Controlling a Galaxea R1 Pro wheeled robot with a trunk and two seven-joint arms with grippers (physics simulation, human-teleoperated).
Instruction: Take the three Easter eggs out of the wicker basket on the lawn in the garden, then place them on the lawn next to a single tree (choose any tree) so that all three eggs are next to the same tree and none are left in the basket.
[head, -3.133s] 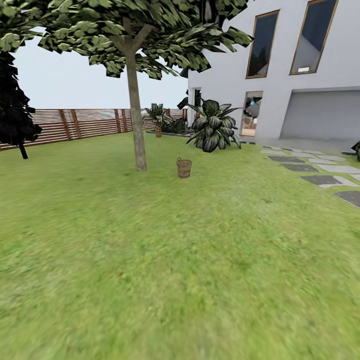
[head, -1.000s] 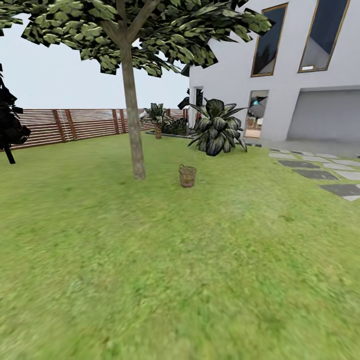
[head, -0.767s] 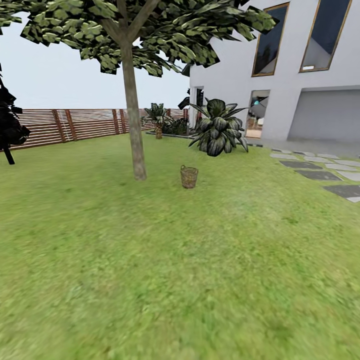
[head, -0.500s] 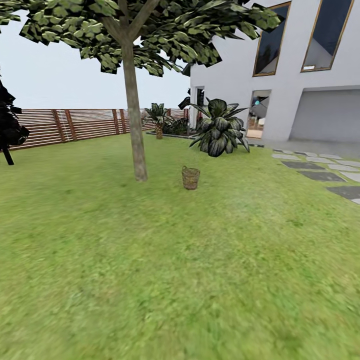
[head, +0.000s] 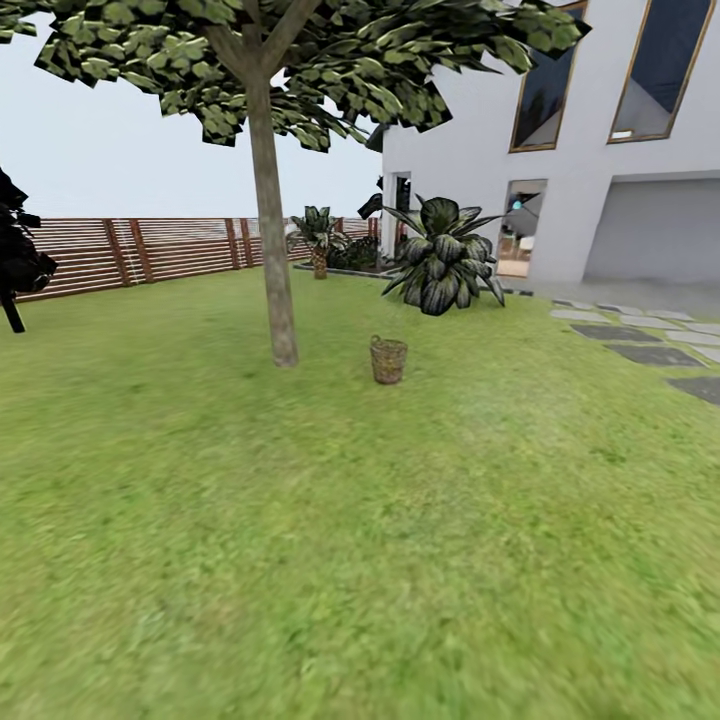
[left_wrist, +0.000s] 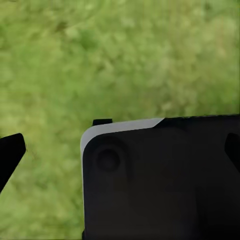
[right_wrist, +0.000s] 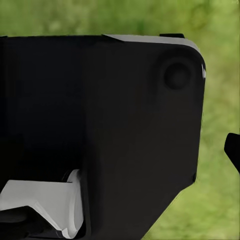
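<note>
Head view: the basket (head: 388, 360) stands on the lawn (head: 360, 540) just beside the tree (head: 272, 250), well ahead of the robot — eggs inside cannot be seen. Driving too far could knock the basket over.

Wrist views: dark robot body (left_wrist: 160, 180) over grass — whether the fingers are open, I cannot tell.

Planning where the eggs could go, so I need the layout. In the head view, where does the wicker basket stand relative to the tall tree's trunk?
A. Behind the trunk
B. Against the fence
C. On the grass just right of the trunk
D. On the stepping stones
C: the wicker basket stands upright on the lawn, just right of the tree trunk, not touching it.
</note>
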